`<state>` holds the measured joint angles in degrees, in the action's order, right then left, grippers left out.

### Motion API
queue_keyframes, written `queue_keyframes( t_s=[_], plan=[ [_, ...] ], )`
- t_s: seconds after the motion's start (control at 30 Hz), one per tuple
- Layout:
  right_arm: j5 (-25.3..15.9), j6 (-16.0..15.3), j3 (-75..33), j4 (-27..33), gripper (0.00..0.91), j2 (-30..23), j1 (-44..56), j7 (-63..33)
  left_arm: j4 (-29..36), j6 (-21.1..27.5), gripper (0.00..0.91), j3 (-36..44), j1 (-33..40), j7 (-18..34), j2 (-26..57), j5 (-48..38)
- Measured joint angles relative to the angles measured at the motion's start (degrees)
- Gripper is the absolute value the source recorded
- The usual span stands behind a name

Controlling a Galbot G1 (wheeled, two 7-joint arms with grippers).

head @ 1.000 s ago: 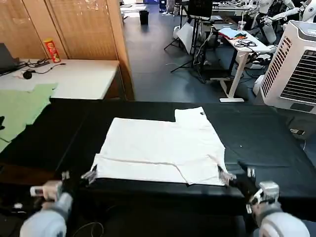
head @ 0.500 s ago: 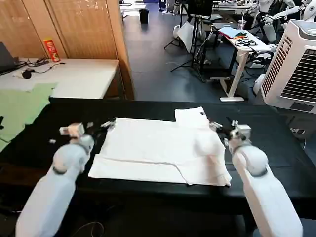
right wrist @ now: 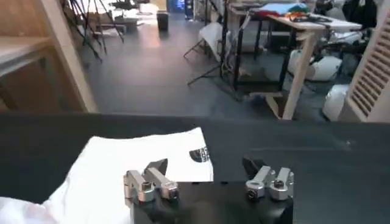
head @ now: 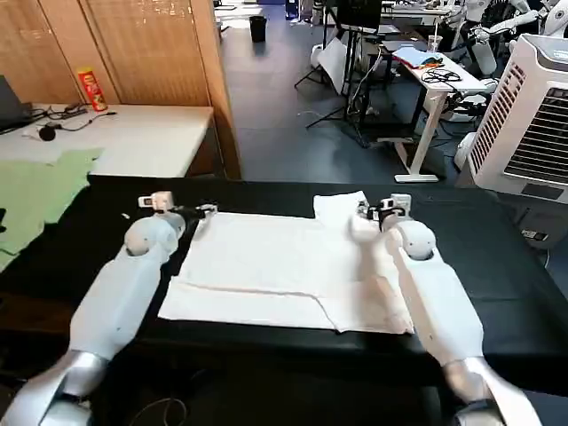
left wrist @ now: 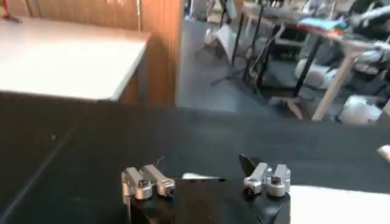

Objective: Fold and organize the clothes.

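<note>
While the white T-shirt [head: 293, 266] lies flat on the black table [head: 479, 266], both arms reach to its far edge: left gripper [head: 202, 213] at the far-left corner, right gripper [head: 366, 210] by the sleeve (both w/ fingers spread, holding nothing). Best approach, I'd say: pinch both corners level, lift together, keep the fabric taut.

Green garment [head: 35, 197] — red can [head: 91, 90]

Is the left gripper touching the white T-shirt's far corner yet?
Cannot tell. In the head view the left gripper sits at the T-shirt corner; contact isn't plain.
</note>
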<state>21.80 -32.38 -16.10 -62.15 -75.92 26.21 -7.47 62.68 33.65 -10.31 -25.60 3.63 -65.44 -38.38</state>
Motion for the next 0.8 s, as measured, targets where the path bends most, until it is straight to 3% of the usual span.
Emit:
queue_keyframes(
  t_s=[0.2, 0.23, 0.27, 0.3, 0.37, 0.4, 0.43, 0.47, 0.57, 0.8],
  plan=[
    [-0.09, -0.22, -0.53, 1.75, 0.878, -0.07, -0.06, 0.12, -3.65, -0.86, 0.858, 0.43, 1.50, -1.28, -0.87, 0.71],
    [-0.07, -0.23, -0.68, 2.02, 0.790, -0.17, -0.07, 0.25, -3.92, -0.97, 0.770, 0.45, 1.53, -1.40, -1.00, 0.85],
    [-0.06, -0.23, -0.76, 2.21, 0.790, -0.26, -0.07, 0.38, -4.12, -1.12, 0.731, 0.48, 1.54, -1.52, -1.13, 1.13],
    [-0.04, -0.23, -0.83, 2.38, 0.683, -0.34, -0.07, 0.55, -4.31, -1.25, 0.605, 0.51, 1.54, -1.72, -1.26, 1.44],
    [-0.03, -0.14, -0.99, 2.73, 0.575, -0.51, -0.05, 1.07, -4.63, -1.53, 0.458, 0.61, 1.53, -1.98, -1.42, 2.06],
    [-0.02, -0.09, -0.99, 2.87, 0.449, -0.56, -0.04, 1.21, -4.83, -1.79, 0.312, 0.62, 1.52, -2.17, -1.52, 2.62],
    [-0.02, -0.04, -0.99, 3.08, 0.410, -0.62, -0.04, 1.39, -4.95, -2.05, 0.234, 0.62, 1.51, -2.33, -1.59, 2.93],
    [0.00, 0.03, -1.02, 3.30, 0.234, -0.71, -0.06, 1.54, -5.08, -2.40, 0.185, 0.63, 1.48, -2.62, -1.66, 3.32],
    [0.04, 0.09, -1.30, 3.97, 0.127, -1.05, -0.36, 1.68, -5.47, -3.06, 0.176, 0.86, 1.42, -3.31, -1.79, 4.80],
    [0.18, 0.75, -1.57, 4.69, 0.068, -1.32, -0.50, 3.14, -6.32, -3.36, 0.146, 0.94, 1.29, -4.35, -2.10, 6.24]
  ],
)
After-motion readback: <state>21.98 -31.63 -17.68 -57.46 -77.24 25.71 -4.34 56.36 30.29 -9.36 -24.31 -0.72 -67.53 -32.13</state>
